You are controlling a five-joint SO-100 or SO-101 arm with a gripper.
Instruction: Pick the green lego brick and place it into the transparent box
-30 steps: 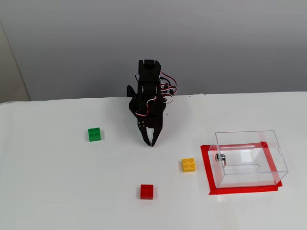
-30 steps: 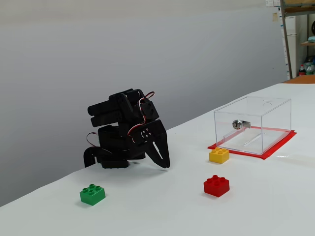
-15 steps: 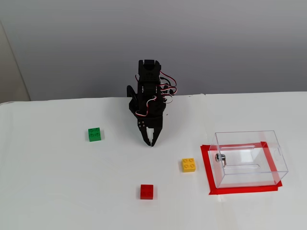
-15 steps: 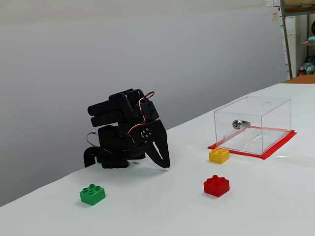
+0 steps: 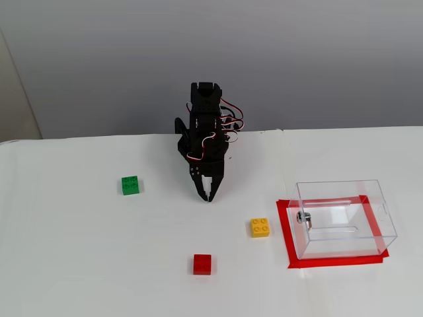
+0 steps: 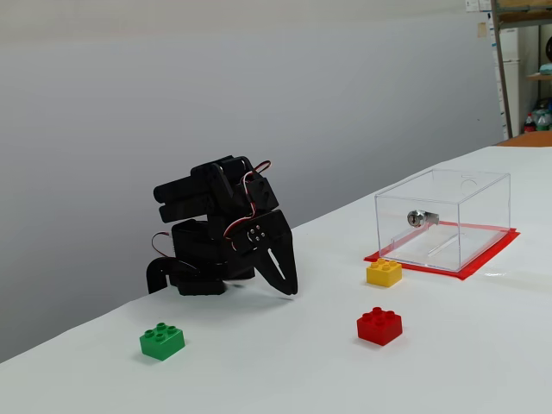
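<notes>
Green lego brick (image 5: 130,185) untouched | gripper (image 5: 207,195) unmoved since 1 s ago, clenched, empty | pick not started

No text, label, brand, number or sign can be read in either fixed view.

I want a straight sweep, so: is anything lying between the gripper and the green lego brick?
Nothing visible does. In both fixed views the gripper has bare white table between it and the green lego brick. The yellow brick and red brick sit off that line, toward the transparent box.
</notes>
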